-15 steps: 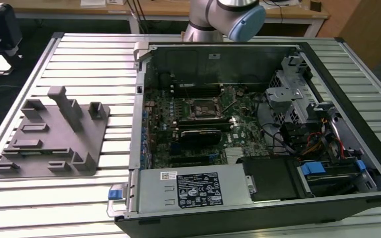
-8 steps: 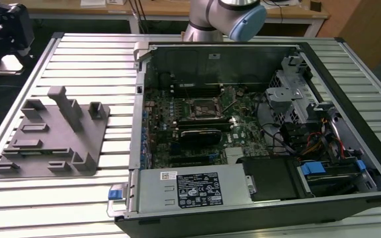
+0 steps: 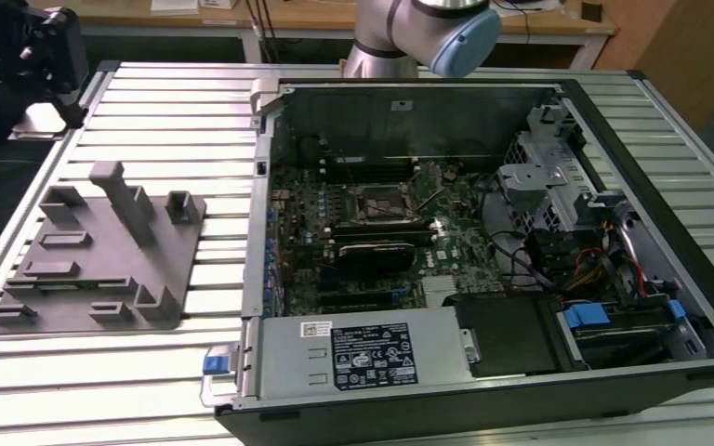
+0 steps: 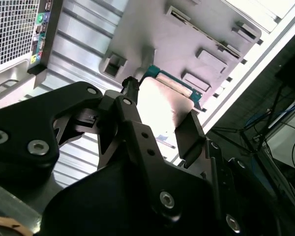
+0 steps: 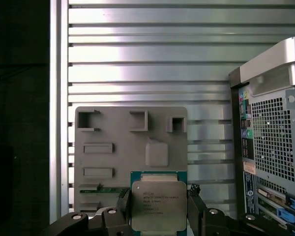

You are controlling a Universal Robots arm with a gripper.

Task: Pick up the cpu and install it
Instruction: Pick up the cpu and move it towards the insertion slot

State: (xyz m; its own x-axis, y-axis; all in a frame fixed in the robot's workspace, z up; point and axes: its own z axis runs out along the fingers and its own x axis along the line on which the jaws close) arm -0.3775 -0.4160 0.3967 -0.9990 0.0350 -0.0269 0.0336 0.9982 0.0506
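On the exterior view's left, the grey fixture (image 3: 97,255) sits on the slatted desk (image 3: 146,372), bare slats bordering its edges. In the first wrist view, the claw (image 5: 159,197) clamps the cpu (image 5: 158,206) by opposite edges above the fixture. The open computer case (image 3: 482,232) stands on the exterior view's right.

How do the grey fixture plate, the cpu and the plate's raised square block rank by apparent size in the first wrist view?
1. grey fixture plate
2. cpu, held in the gripper nearer the camera, so it looks enlarged
3. raised square block
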